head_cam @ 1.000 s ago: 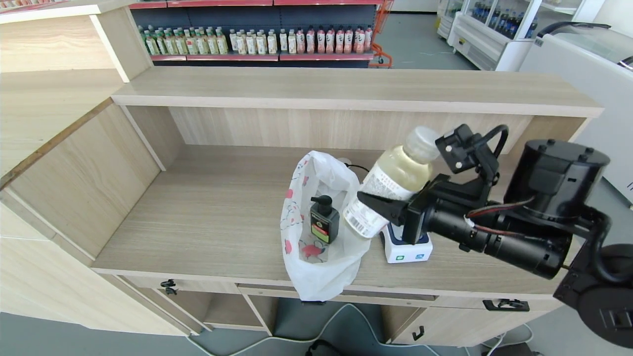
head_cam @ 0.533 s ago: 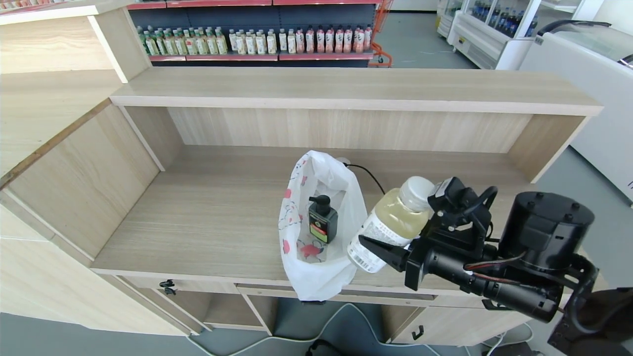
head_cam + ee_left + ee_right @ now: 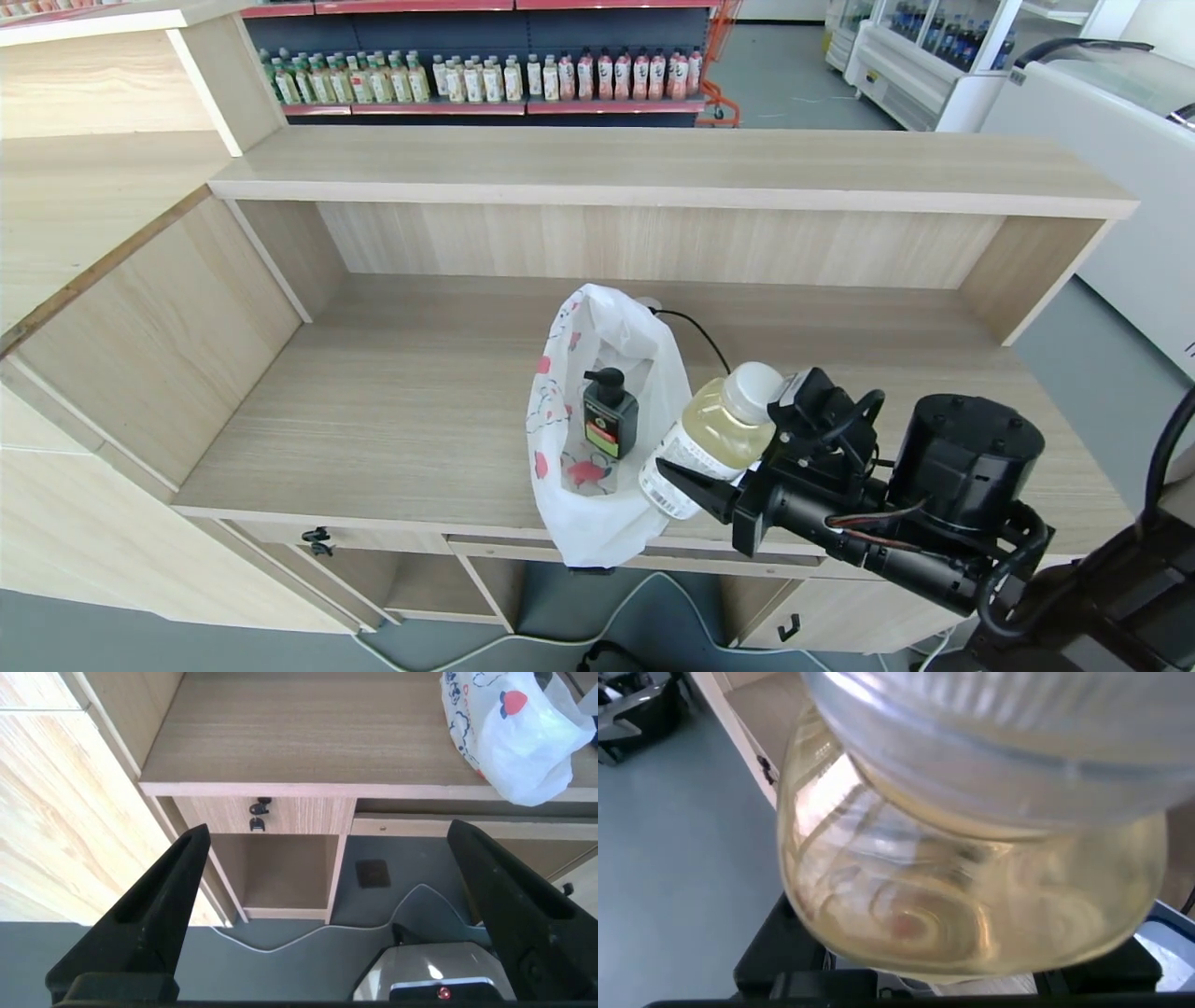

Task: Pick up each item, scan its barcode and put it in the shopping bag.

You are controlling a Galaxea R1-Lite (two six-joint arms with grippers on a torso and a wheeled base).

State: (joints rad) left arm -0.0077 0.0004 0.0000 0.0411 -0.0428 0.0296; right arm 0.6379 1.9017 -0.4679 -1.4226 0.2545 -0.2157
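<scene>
End effector of the right arm (image 3: 698, 469), extended leftward, is clamped on a tilted drink bottle (image 3: 713, 431), base toward the shopping bag (image 3: 597, 527).

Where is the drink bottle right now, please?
In the head view, the drink bottle sits tilted in the right gripper, just right of the shopping bag.

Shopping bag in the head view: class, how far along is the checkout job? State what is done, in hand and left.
Done: a pump bottle stands inside the shopping bag. In hand: the right pincer grips a drink bottle, tilted, just beside the bag. Left: lowering it into the bag; whether it was scanned cannot be seen.
</scene>
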